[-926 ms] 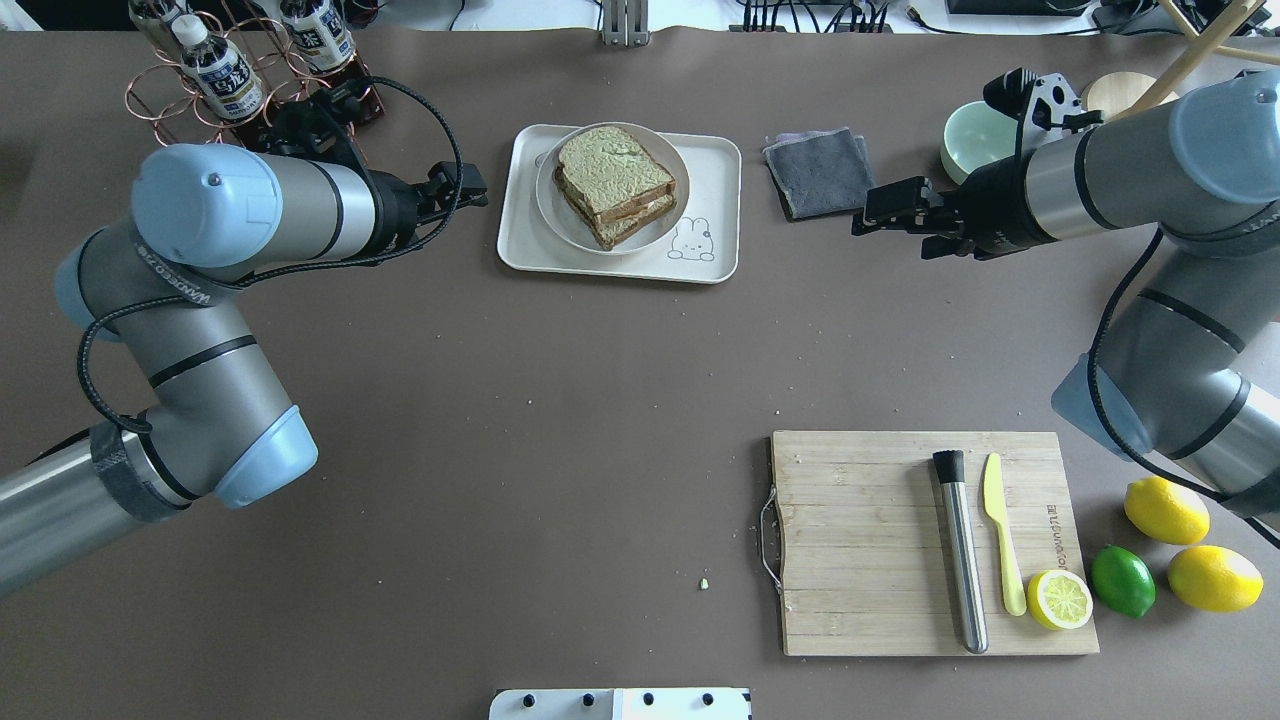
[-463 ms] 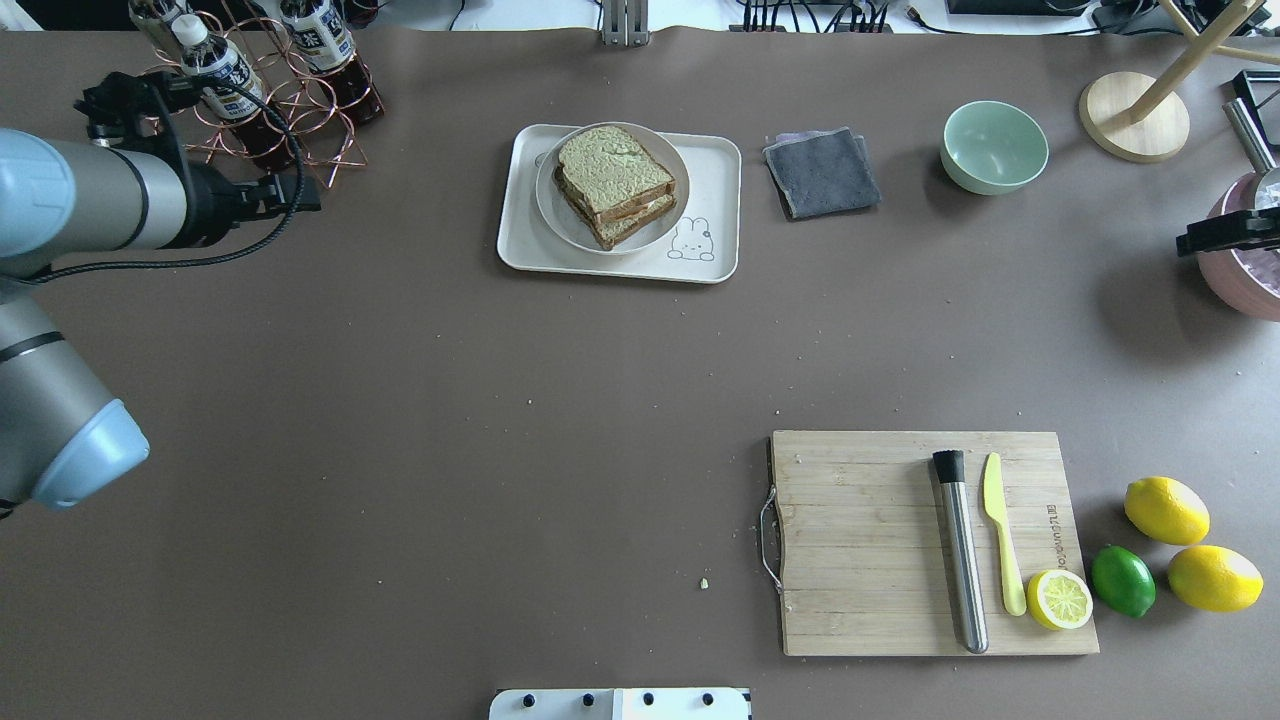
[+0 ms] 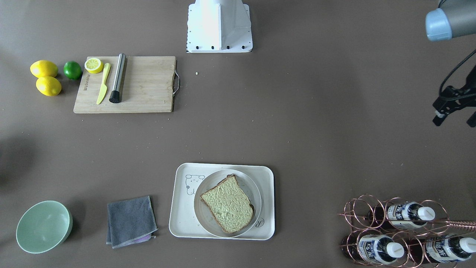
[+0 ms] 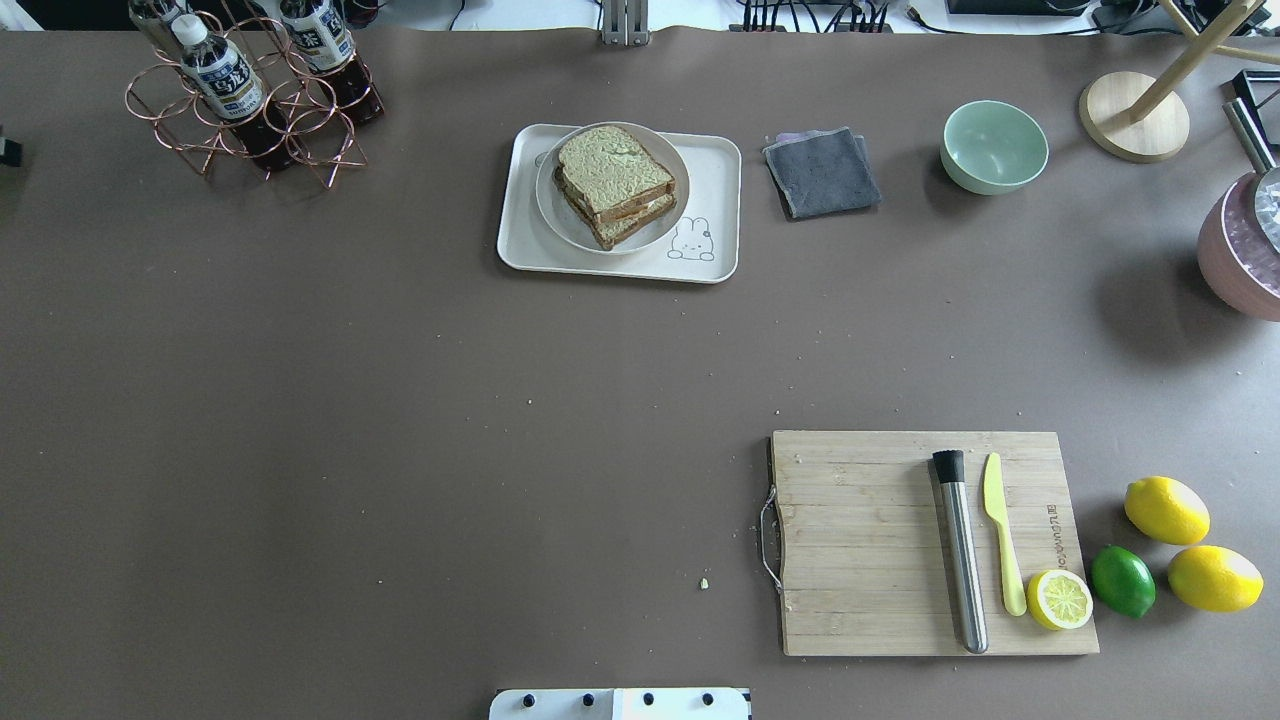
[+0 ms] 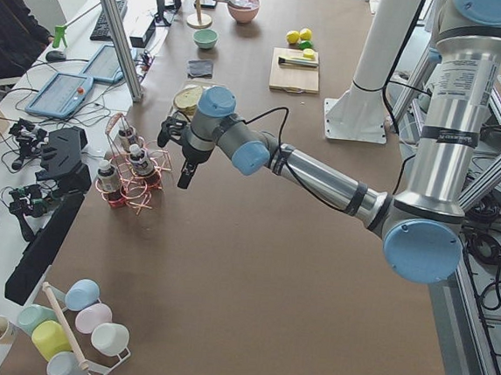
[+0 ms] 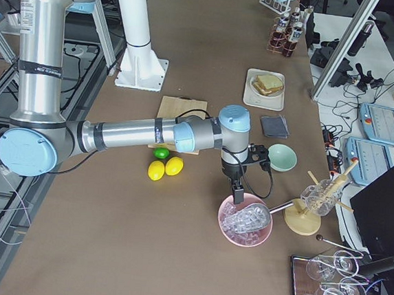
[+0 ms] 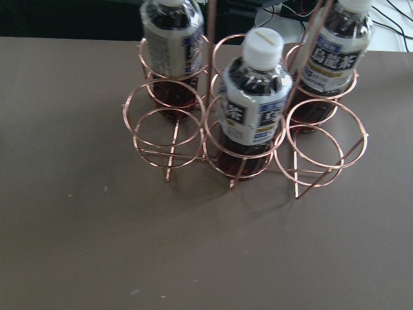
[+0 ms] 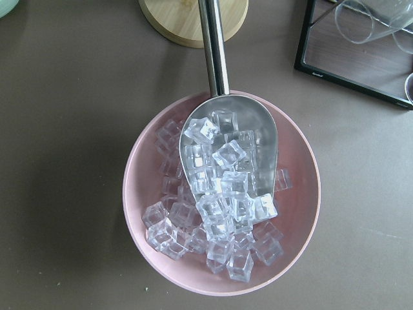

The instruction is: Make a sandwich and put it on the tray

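Sandwich [image 4: 615,185] sitting on plate [image 4: 548,210] in tray [image 4: 715,165], far edge, centre. Left gripper [image 3: 455,119] hanging spread near left edge; right gripper [image 6: 237,191] hanging open over ice bowl. Risk: sandwich lying askew, sliding apart if tray gets bumped.

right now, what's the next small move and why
Probably drawing the arms further back: the sandwich sits stacked on the plate inside the tray, so the task looks done. The left gripper is off by the bottle rack and the right gripper hangs over the ice bowl, both well clear of the tray.
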Tool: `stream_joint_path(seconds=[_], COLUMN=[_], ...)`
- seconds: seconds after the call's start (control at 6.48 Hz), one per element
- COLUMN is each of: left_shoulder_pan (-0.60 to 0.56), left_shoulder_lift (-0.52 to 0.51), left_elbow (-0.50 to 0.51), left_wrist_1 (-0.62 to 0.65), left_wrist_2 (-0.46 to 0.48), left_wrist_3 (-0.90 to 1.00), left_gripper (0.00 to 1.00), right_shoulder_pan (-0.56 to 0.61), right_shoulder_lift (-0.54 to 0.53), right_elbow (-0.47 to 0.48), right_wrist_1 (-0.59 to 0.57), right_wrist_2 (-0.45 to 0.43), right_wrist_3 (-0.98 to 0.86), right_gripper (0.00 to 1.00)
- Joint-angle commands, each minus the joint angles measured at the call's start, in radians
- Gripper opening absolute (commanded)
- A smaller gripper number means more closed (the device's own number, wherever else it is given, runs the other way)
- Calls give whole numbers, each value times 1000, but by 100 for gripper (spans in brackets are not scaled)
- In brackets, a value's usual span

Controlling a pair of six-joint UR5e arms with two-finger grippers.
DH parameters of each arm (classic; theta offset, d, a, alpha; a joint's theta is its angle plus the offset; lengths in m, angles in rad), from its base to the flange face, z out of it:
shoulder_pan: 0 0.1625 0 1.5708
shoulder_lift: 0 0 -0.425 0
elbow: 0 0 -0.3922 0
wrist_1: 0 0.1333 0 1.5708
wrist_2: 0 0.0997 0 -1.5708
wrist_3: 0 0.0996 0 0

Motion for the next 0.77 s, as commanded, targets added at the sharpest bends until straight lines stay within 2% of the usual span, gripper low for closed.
stream_joint_path(seconds=[0.0, 0.15, 0.31, 0.46, 0.62], left_shoulder_pan=[-177, -245, -276, -278, -278], left_shoulder_lift=[16, 19, 28, 77, 101], left_elbow=[10, 66, 132, 156, 151], left_wrist_1=[203, 269, 285, 270, 268], left_wrist_2=[-79, -81, -134, -192, -194], left_wrist_3=[329, 509, 602, 603, 601], left_gripper=[97, 97, 97, 97, 97], right_shoulder_pan=[57, 57, 57, 57, 55], right_shoulder_lift=[2, -10, -18, -18, -18], right_elbow=[-32, -41, -73, -113, -116], right_wrist_1=[-47, -46, -40, -33, -35], right_wrist_2=[187, 193, 217, 286, 286], right_wrist_3=[-56, -53, -47, -45, -45], right_gripper=[100, 100, 100, 100, 100])
